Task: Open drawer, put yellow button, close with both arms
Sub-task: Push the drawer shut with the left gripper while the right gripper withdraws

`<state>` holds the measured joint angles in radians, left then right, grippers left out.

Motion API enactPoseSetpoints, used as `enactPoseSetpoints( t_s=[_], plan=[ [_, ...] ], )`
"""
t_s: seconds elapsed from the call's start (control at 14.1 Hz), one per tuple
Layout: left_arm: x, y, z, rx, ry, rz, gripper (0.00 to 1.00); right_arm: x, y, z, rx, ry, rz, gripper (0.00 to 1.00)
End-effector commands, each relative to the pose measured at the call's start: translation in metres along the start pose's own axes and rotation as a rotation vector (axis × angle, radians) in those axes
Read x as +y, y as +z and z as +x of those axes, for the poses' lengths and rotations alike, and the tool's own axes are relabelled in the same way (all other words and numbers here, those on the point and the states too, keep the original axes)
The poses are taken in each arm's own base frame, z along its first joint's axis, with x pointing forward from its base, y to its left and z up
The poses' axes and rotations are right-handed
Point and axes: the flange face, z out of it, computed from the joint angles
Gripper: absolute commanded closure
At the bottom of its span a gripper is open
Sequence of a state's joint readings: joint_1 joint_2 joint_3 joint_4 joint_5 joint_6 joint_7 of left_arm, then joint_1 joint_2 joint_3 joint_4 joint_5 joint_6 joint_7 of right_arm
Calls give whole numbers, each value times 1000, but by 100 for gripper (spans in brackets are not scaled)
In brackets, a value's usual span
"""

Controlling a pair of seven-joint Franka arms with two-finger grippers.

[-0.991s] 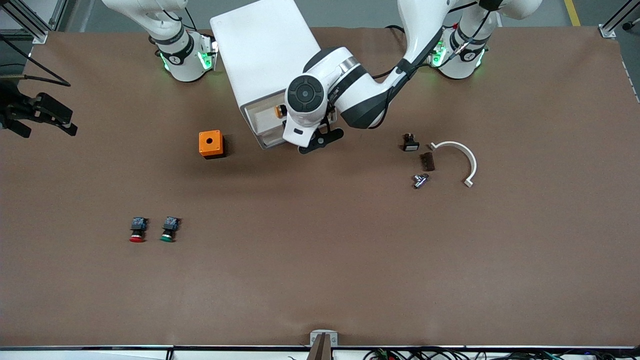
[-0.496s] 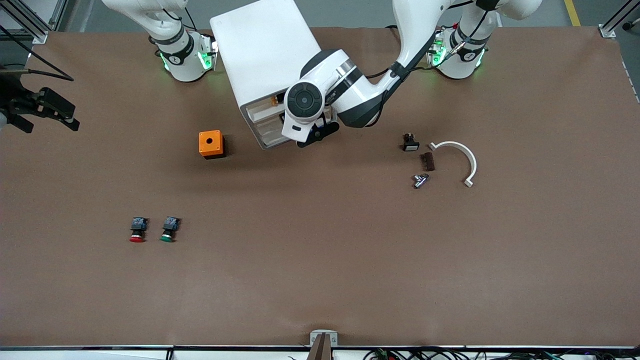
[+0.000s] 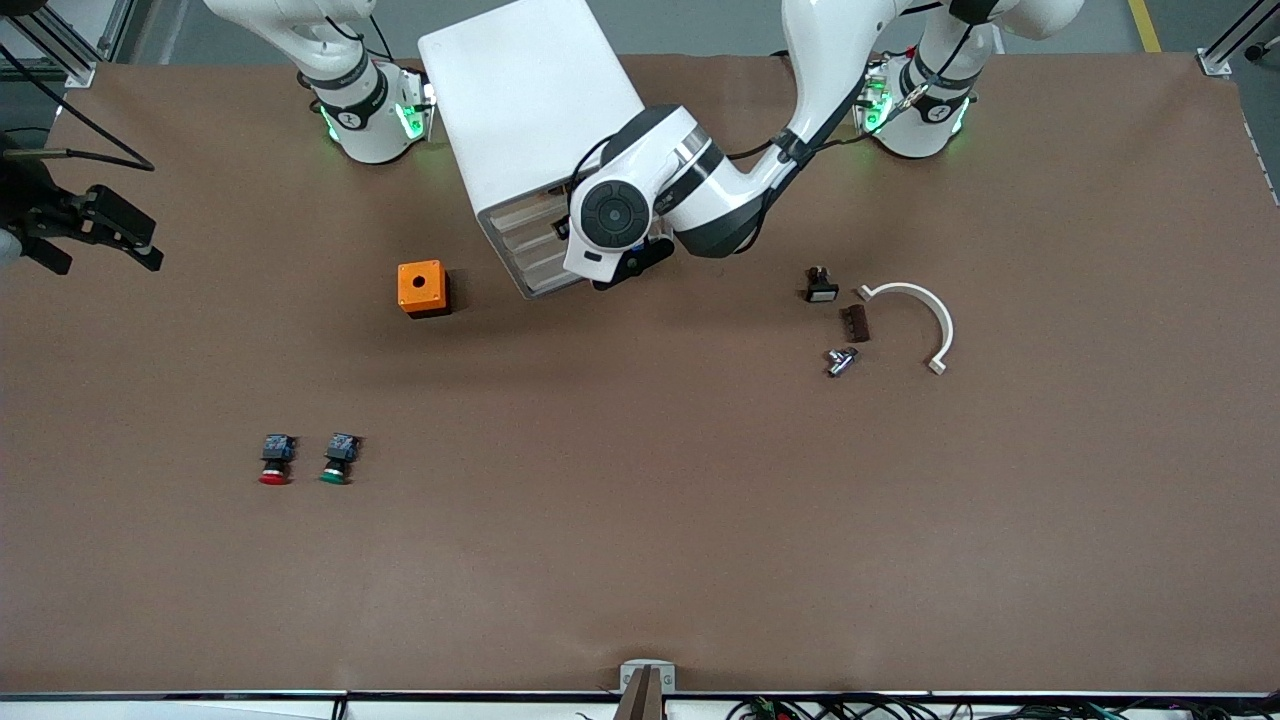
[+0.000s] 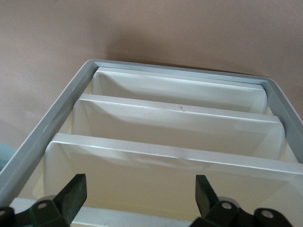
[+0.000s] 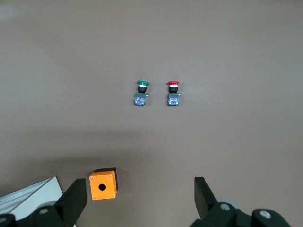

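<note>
The left pincer [image 4: 137,201] stands open right at the cabinet [image 3: 525,110] front, fingers [image 4: 71,196] spread before the drawer [image 4: 165,158] fronts. The yellow button isn't visible. The right pincer [image 3: 85,230] waits open over the surface [image 3: 640,520] at the right arm's end.

Two robot arms [image 3: 690,190] are standing at the surface [image 3: 640,560], each carrying one tool. One white cabinet [image 3: 530,90] is sitting there, showing four drawer fronts. Two push buttons are lying side by side: one red-capped button [image 3: 274,460], one green-capped button [image 3: 338,459]. One orange box [image 3: 421,287], one white curved bracket [image 3: 918,318] and three small parts [image 3: 842,325] are lying about.
</note>
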<state>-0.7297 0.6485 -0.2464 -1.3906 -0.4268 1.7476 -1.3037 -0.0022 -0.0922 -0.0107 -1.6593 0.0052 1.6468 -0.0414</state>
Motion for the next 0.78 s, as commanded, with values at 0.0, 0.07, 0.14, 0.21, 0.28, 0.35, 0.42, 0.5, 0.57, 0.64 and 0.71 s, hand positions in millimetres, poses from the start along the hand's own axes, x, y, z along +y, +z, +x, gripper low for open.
enactPoseSetpoints(
  t_s=[0.0, 0.07, 0.14, 0.21, 0.28, 0.35, 0.42, 0.5, 0.57, 0.64, 0.71],
  plan=[
    [3, 6, -11, -31, -13, -5, 0, 6, -5, -6, 13, 1, -13, 0],
    [3, 3, -11, -27, -8, -7, 0, 6, -4, -6, 10, 2, -12, 0],
    [1, -2, -6, -25, -4, -16, 0, 7, -4, -6, 9, 3, -12, 0],
    [0, -8, -3, -22, -5, -22, 0, 6, -4, -6, 9, 0, -12, 0],
    [-1, -15, 0, -10, -12, -32, 0, 7, -5, -6, 15, 2, -12, 0],
    [-3, -23, 3, 18, -13, -38, 0, 6, -5, -5, 16, 0, -12, 0],
    [-7, -34, 14, 63, -20, -44, 0, 6, -6, -6, 18, 0, -12, 0],
    [-10, -43, 17, 119, -11, -40, 0, 6, -5, -5, 16, 2, -12, 0],
    [-14, -55, 27, 157, -14, -48, 0, 7, -4, -6, 15, 3, -10, 0],
    [-19, -81, 44, 173, -31, -85, 0, 6, -4, -6, 15, 3, -9, 0],
    [-24, -105, 61, 176, -52, -125, 0, 7, -4, -6, 14, 5, -9, 0]
  ],
)
